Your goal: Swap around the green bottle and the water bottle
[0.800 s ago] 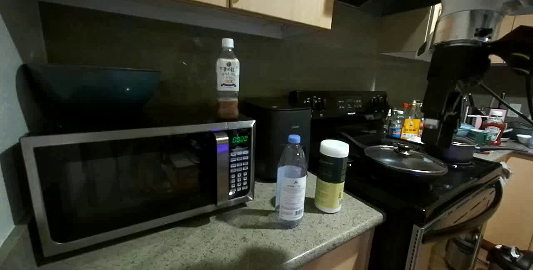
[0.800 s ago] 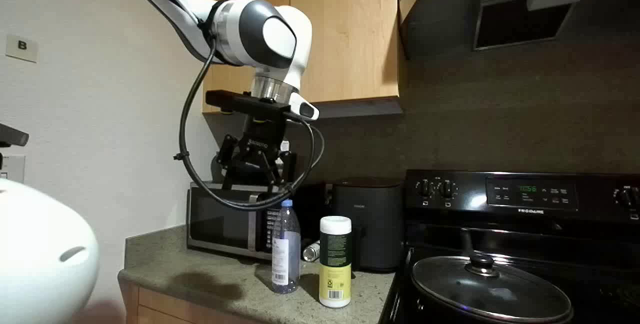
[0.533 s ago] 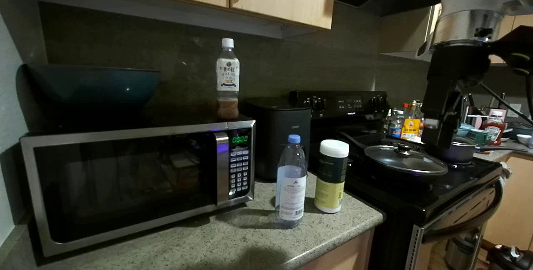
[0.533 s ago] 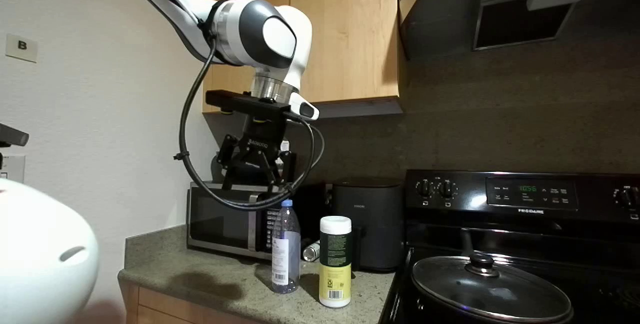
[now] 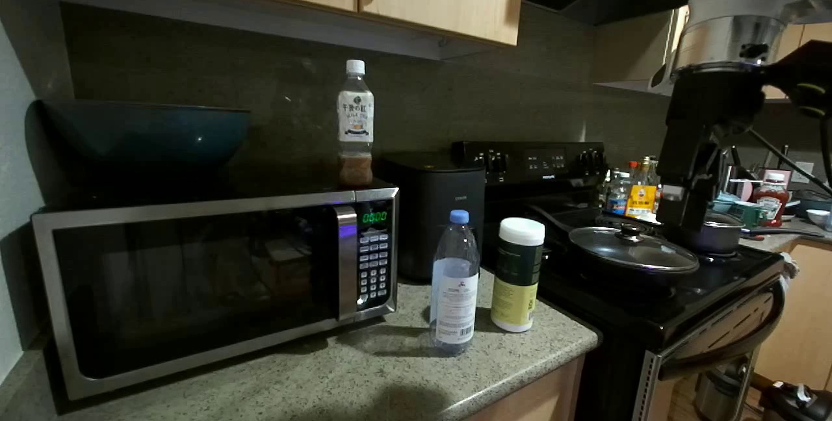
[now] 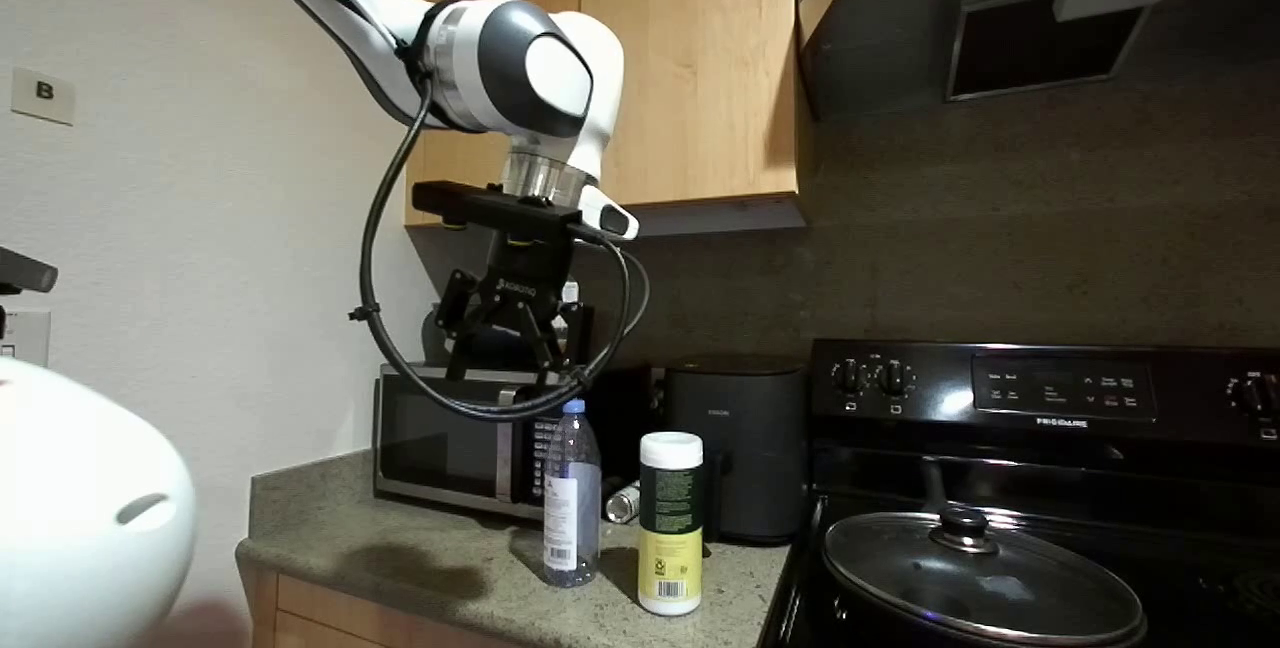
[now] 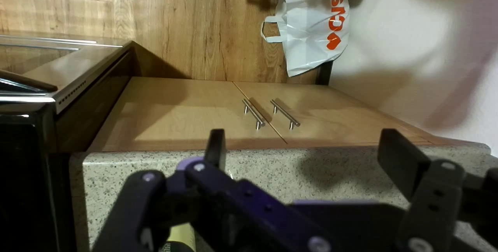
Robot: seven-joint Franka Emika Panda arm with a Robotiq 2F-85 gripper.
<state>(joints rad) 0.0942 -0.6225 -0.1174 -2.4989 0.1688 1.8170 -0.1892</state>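
Observation:
The water bottle [image 5: 455, 297], clear with a blue cap and pale label, stands upright on the counter in both exterior views [image 6: 572, 518]. The green bottle [image 5: 517, 278], stout with a white cap and a dark green and yellow-green label, stands upright beside it, nearer the stove [image 6: 671, 538]. The two are a small gap apart. In the wrist view only a yellow part of the green bottle [image 7: 184, 234] shows at the bottom, behind a finger. My gripper [image 6: 500, 370] is open and empty, above the counter and higher than the bottle caps; its fingers are wide apart in the wrist view [image 7: 301, 153].
A microwave [image 5: 214, 284] bears a tea bottle [image 5: 356, 115] and a teal bowl [image 5: 143, 141]. A black air fryer [image 6: 735, 448] and a lying can [image 6: 622, 503] are behind the bottles. A stove with a lidded pan [image 6: 980, 578] adjoins the counter. Cabinets [image 6: 690, 68] hang above.

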